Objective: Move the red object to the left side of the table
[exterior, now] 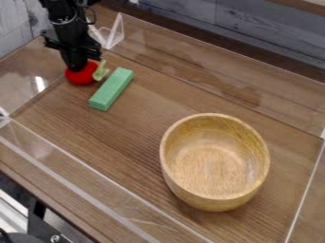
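Red fruit (82,75) sits on the table (191,90) at far left, in the back corner, with the gripper (79,65) directly on top of it. Only the fruit's lower red curve shows below the black fingers; the leafy end is visible just right of them. Fingers read as pressed together at the fruit's top. Cannot tell whether they pinch it or merely rest against it. Fruit looks to be down on the wood, not lifted. Green block (110,87) lies just beside the fruit on its right, long axis running diagonally, near end pointing toward the camera; touching or a sliver apart, cannot say. Clear acrylic wall (216,52) runs along the back edge, with more clear panels on the left and near sides. The left panel and back corner stand close to the gripper, so little room on that side. Wide bare wood runs through the middle of the table. Wooden bowl (216,159) stands well apart at lower right, near the front and right walls, upright, nothing seen inside. Arm (64,19) is black and enters from the top edge at left. It drops steeply, nearly vertical, gripper pointing down onto the fruit.
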